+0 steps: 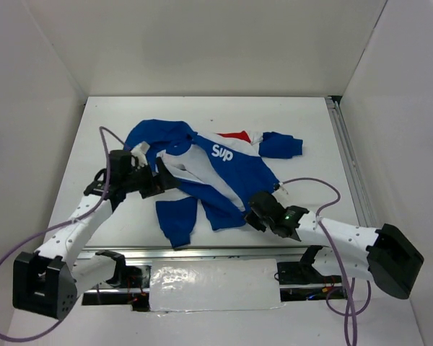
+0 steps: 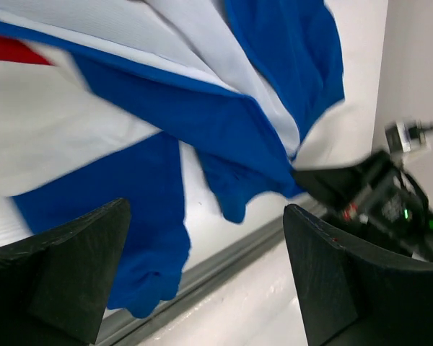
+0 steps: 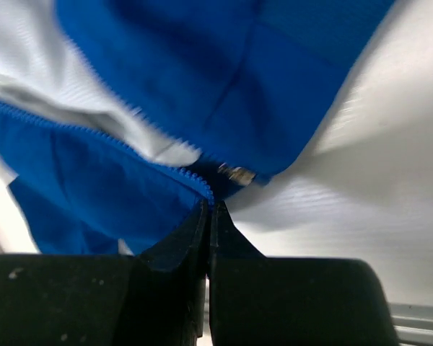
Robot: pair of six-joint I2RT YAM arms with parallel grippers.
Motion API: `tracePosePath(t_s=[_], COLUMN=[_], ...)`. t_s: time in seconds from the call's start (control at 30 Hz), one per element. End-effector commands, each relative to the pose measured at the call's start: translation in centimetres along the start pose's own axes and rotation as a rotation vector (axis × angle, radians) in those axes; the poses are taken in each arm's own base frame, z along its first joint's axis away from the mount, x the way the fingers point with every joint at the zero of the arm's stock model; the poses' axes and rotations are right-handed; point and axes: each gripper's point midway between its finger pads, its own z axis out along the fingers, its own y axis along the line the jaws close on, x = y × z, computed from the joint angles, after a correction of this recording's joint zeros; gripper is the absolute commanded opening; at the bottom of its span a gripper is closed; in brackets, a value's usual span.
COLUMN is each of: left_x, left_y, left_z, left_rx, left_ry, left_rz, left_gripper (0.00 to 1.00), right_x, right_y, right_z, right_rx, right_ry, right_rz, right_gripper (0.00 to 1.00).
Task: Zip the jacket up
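Jacket (image 1: pixel 224 169) lies spread on the white tabletop (image 1: pixel 303 115) with its front open, so I see the white lining (image 1: pixel 195 164) beside the blue panel with white lettering (image 1: pixel 222 152) and a strip of red (image 1: pixel 234 135) at the far side. One sleeve (image 1: pixel 280 145) points to the right; the other sleeve (image 1: pixel 177 220) runs toward the near edge. On my right arm (image 1: pixel 346 234) the right jaws are pressed together, pinching the jacket's lower edge just where the line of zipper teeth (image 3: pixel 130 148) ends. A small metal piece (image 3: pixel 237 174) of the zipper sits just beyond the tips, but the blur keeps me from saying which part it is. On my left arm (image 1: pixel 72 227) the left jaws stand wide apart with nothing between them. Their fingers (image 2: pixel 58 267) frame the open front from the jacket's left side, well above the cloth.
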Motion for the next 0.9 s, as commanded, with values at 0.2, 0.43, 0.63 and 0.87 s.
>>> tracePosePath(t_s=[0.2,0.43,0.63,0.87], left_x=[6.0,12.1,13.0,12.5], left_y=[-5.8,-6.1,-7.0,-10.4], left_z=[3.4,6.5,9.4,9.0], left_rx=[0.069,0.007,0.031,0.132], left_ry=[0.188,0.341,0.414,0.392], left_rz=[0.188,0.269,0.278,0.322], left_gripper=[0.99,0.99,0.99,0.99], right_x=[1.0,-1.6,-6.3,-10.1], right_y=[1.4,3.5,1.0,-0.9], right_z=[1.6,-1.5,-4.5,-5.3], right_rx=[0.096,0.038,0.05,-0.017], right_ry=[0.05,-0.017,-0.146,-0.241], right_rz=[-0.09,-0.186,-0.112,-0.027], right_gripper=[0.34,0.79,0.88,0.9])
